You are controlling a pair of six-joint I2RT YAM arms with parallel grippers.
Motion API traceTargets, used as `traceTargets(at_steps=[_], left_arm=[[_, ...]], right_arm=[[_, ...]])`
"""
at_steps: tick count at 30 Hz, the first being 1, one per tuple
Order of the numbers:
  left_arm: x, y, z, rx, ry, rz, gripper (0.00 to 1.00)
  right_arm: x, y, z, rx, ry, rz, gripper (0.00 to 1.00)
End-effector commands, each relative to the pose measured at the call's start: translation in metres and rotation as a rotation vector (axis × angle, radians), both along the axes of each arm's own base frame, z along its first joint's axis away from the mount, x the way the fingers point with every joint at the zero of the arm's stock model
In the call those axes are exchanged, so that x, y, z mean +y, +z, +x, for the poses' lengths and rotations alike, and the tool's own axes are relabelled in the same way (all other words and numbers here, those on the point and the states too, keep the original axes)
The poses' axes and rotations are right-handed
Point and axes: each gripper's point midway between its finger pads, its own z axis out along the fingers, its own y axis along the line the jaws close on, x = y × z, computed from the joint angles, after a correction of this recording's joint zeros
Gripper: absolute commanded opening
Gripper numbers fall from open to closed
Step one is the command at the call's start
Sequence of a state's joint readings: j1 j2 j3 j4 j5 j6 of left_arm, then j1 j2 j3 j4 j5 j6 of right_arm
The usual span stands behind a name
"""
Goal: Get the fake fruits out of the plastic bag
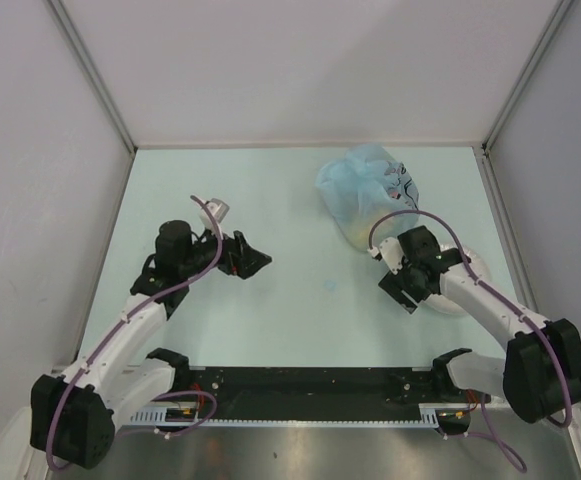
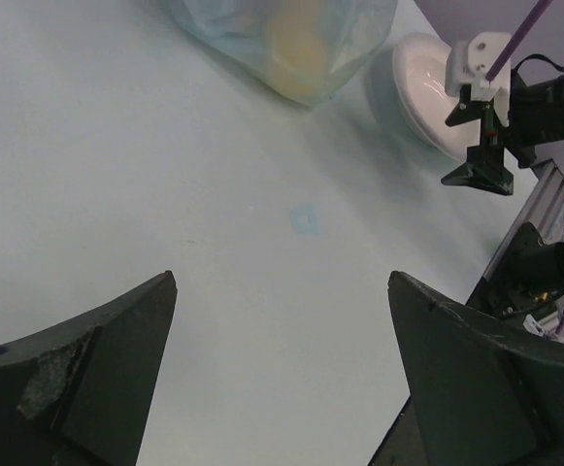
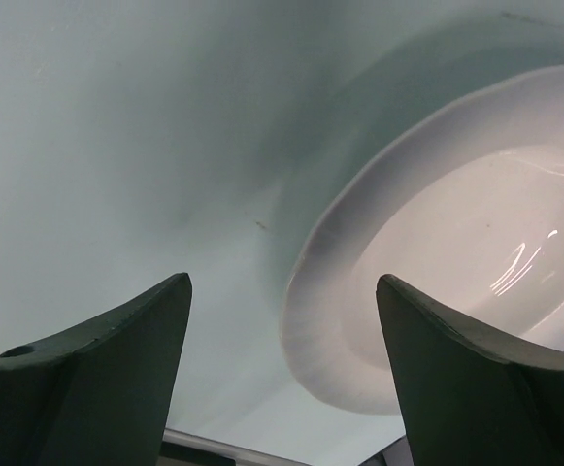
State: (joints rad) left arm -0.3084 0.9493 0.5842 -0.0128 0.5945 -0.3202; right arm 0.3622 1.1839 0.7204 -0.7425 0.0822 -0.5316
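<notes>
The plastic bag (image 1: 368, 190), crinkled light blue with dark print, lies at the back right of the table. It also shows at the top of the left wrist view (image 2: 282, 39), with a yellow fruit (image 2: 299, 53) dimly visible through it. No other fruits can be made out. My left gripper (image 1: 255, 262) is open and empty, left of the table's middle, pointing towards the bag. My right gripper (image 1: 402, 290) is open and empty, just in front of the bag, over the left rim of the plate (image 3: 437, 252).
A round white plate (image 1: 470, 280) lies under the right arm, also in the left wrist view (image 2: 422, 92). Grey walls enclose the table on three sides. A black rail (image 1: 310, 392) runs along the near edge.
</notes>
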Motion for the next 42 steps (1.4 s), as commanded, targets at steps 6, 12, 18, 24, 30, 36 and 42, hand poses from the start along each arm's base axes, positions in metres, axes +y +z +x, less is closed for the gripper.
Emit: traceTargets(at_steps=[6,12,18,24,30,36,42], left_arm=[[0.035,0.049,0.015,-0.151,0.125,-0.011,0.96],[0.040,0.050,0.014,-0.162,0.139,-0.008,0.96],[0.044,0.055,0.014,-0.168,0.154,-0.013,0.97],[0.063,0.071,0.030,-0.222,0.245,0.018,0.98],[0.076,0.093,0.042,-0.275,0.294,0.049,0.99],[0.079,0.076,0.034,-0.196,0.322,0.003,0.99],[0.085,0.049,0.031,-0.091,0.373,-0.033,0.98]], right_arm=[[-0.001,-0.011,0.031,-0.050,-0.032,-0.005,0.82],[-0.005,-0.021,0.034,0.006,-0.049,0.032,0.82],[0.037,-0.017,0.023,0.117,0.084,0.176,0.68],[0.122,0.000,-0.021,0.209,0.354,0.295,0.57],[0.194,0.009,-0.066,0.285,0.573,0.371,0.58],[0.267,0.028,-0.059,0.219,0.724,0.424,0.61],[0.267,0.090,-0.023,0.087,0.621,0.514,0.66]])
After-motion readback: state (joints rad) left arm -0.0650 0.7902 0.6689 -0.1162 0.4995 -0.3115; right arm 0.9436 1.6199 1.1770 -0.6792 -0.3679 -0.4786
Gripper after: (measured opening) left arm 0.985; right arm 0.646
